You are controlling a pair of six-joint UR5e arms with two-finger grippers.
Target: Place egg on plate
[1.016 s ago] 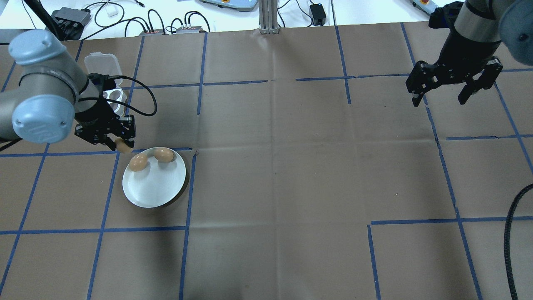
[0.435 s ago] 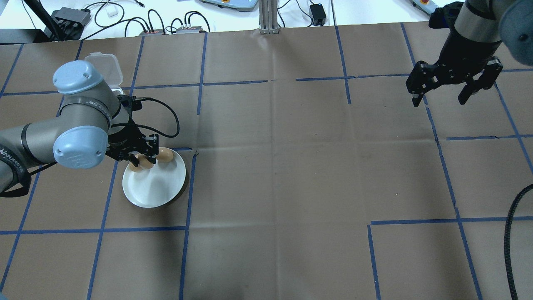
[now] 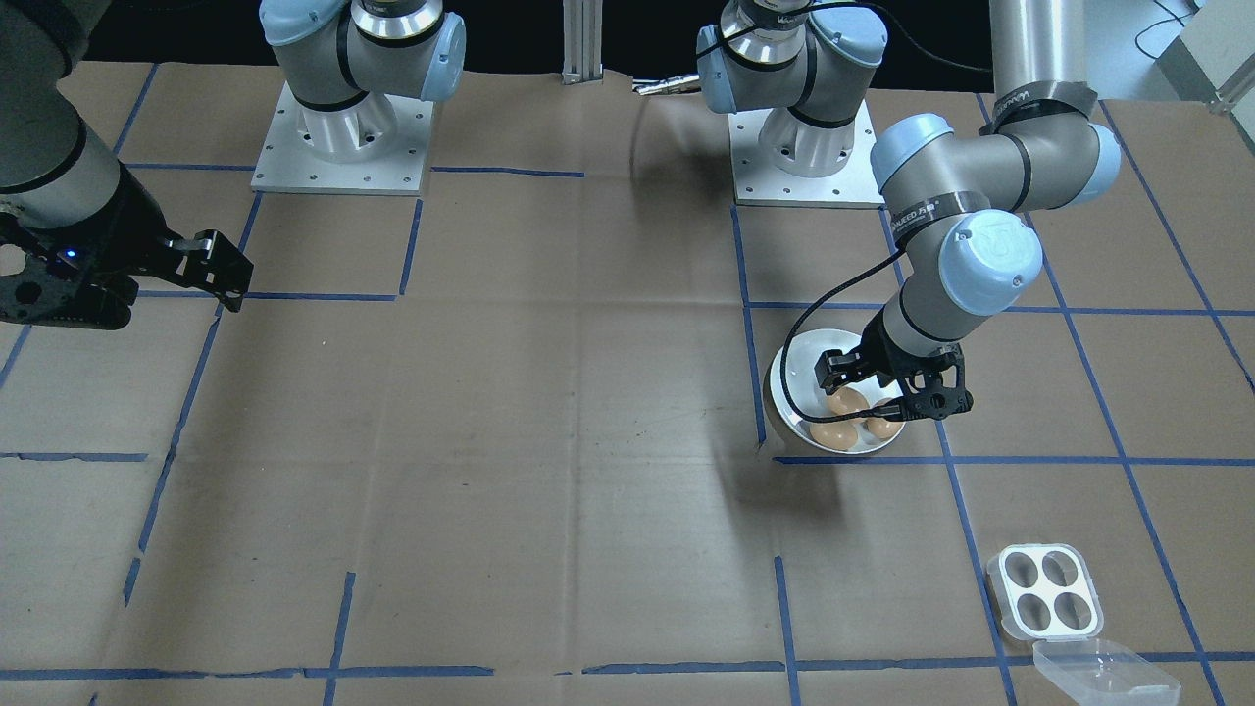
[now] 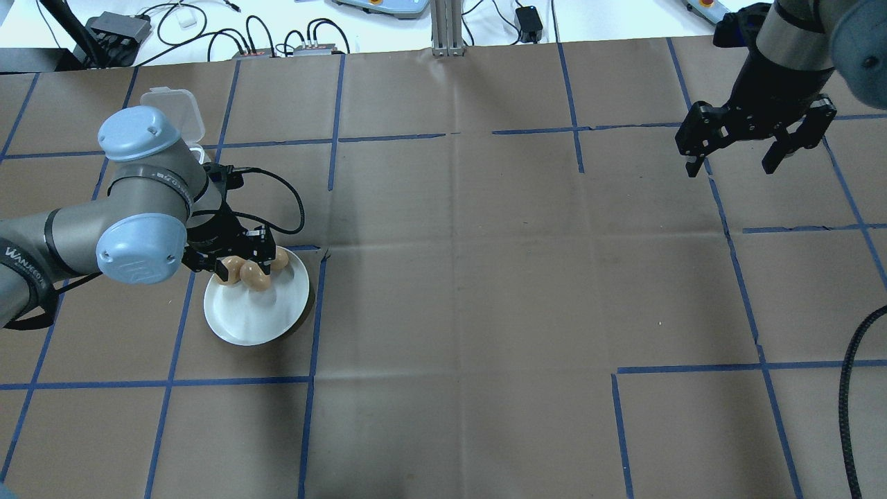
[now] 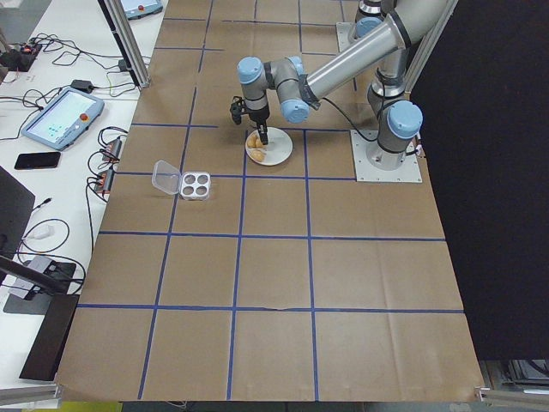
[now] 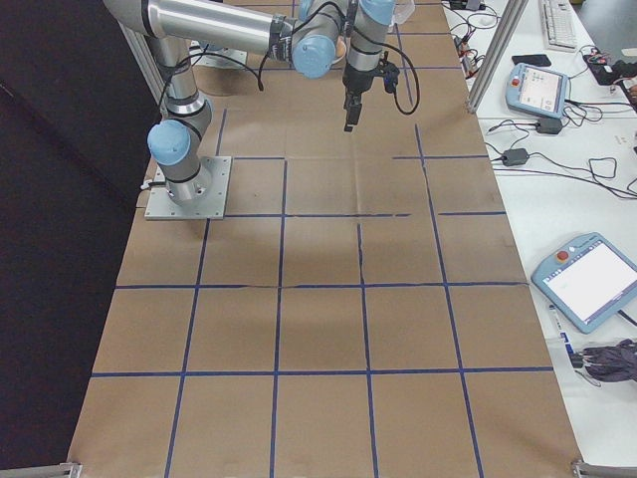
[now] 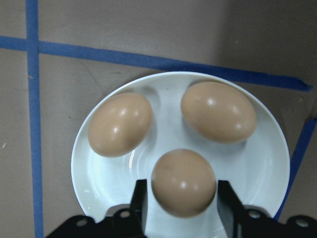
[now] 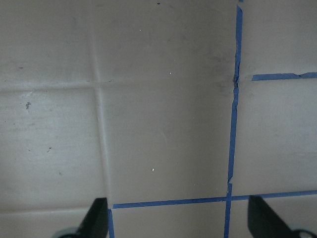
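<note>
We found the left gripper (image 7: 183,201) over the white plate (image 7: 257,173), its two fingers (image 7: 139,203) opening around a brown egg (image 7: 183,182), one finger on each side. In the left wrist view this egg sat over the near part of the plate, inside the rim. We could not tell from any view whether it touched the plate's surface or hung just above it.

Two other eggs lay on the plate beyond this one: the left-hand egg (image 7: 120,124) and the right-hand egg (image 7: 218,112), apart from each other and from the egg between the fingers. In the overhead view the plate (image 4: 249,322) lay on the table's left side, just beside a blue tape line (image 4: 313,326), with the gripper (image 4: 239,260) over its far edge.

The four-hole egg tray (image 3: 1044,590) stood well apart from the plate, its hinged clear lid (image 3: 1103,675) open beside it.

The right gripper (image 4: 741,163) hung high over the table's far right side, fingers spread wide and holding nothing.
</note>
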